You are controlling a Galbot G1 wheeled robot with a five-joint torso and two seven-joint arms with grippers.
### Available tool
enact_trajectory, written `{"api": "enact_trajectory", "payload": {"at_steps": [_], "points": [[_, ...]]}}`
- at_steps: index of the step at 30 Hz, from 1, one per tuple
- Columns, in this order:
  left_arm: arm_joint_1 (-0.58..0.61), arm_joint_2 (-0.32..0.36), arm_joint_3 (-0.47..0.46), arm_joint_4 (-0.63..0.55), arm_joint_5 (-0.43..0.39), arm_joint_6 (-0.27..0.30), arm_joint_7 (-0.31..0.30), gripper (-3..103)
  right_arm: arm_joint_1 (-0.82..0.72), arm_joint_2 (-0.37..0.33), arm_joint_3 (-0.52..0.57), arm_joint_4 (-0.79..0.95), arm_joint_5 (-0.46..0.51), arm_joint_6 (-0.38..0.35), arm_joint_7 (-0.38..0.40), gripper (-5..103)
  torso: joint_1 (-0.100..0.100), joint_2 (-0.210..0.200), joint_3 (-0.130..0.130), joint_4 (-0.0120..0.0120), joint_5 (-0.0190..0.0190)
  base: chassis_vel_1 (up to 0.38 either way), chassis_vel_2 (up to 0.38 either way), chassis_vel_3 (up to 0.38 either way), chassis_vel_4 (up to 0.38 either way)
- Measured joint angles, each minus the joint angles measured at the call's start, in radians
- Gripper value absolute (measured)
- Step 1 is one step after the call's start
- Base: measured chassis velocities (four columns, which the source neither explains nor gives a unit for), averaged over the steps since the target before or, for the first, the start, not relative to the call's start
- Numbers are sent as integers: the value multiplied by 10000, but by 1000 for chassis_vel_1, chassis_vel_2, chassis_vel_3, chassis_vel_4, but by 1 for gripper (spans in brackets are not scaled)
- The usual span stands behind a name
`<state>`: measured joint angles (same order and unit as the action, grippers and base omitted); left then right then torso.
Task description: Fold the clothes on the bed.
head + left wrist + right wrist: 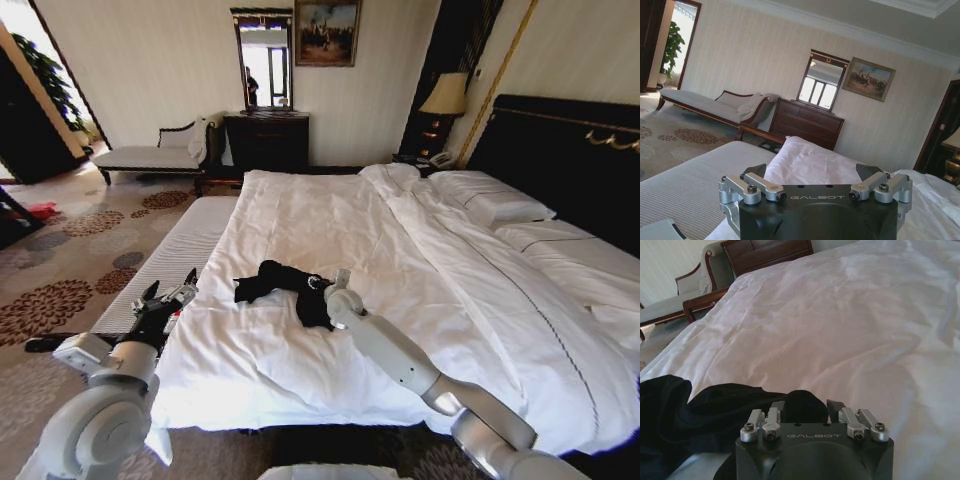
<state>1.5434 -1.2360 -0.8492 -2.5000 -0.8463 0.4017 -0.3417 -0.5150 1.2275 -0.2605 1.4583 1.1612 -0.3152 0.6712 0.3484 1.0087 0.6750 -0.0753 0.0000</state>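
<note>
The black T-shirt (285, 287) lies crumpled on the bed (420, 250), at 9 o'clock of the right claw (809, 407), which is closing on a fold. Lifting risks dragging the sheet. The left claw (168, 295) hovers released at the bed's edge.

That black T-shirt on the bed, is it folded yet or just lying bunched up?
Bunched up, not folded. The black T-shirt lies in a crumpled, uneven heap on the white bed, with the right gripper at it.
</note>
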Motion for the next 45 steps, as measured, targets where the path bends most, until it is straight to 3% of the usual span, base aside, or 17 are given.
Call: {"api": "enact_trajectory", "payload": {"at_steps": [3, 4, 7, 10, 12, 14, 22, 27, 45], "points": [[0, -3, 0, 0, 26, -15, -1, 100, -11, -66, 5, 35, -16, -2, -10, 41, 0, 0, 0, -1, 0, 0, 0, 0, 0], [1, -20, -1, 0, 46, -26, -5, 100, -26, -75, 3, 45, -40, -2, -23, 30, 0, 0, 0, -1, 0, 0, 0, 0, 0], [29, -68, 8, 0, 117, -49, -8, 100, -52, -62, -6, 67, -80, -2, -47, 25, 0, 0, 0, 0, 0, 0, 0, 0, 0], [67, -102, 19, 1, 190, -92, -12, 100, -94, -2, -21, 106, -149, 23, -78, 9, 0, 0, 1, 2, 0, 0, 0, 0, 0], [66, -98, 12, 0, 192, -105, -13, 100, -111, 3, -21, 157, -163, 65, -86, 9, 0, -1, 0, 2, 0, 0, 0, 0, 0], [28, -24, -14, 0, 184, -117, -14, 100, -177, -27, 18, 367, -226, 251, -195, 2, 0, 0, 0, 3, 0, 0, 0, 0, 0], [-658, 967, 213, 1046, 192, -2, 46, 100, -301, -303, 298, 1032, -634, 1313, -1204, 0, 0, 0, 0, -1, -2, 0, 0, 0, 0], [-1153, 1458, 545, 1814, 374, 5, 177, 100, -202, -331, 358, 1060, -682, 1548, -1495, 0, 1, 0, 1, -1, -2, 0, 0, 0, 0], [-1091, 1012, 642, 2063, 465, -268, 199, 100, -487, 128, 165, 246, -1258, 1568, -1605, -2, 0, 0, 1, 1, 0, 0, 0, 0, 0]]}}
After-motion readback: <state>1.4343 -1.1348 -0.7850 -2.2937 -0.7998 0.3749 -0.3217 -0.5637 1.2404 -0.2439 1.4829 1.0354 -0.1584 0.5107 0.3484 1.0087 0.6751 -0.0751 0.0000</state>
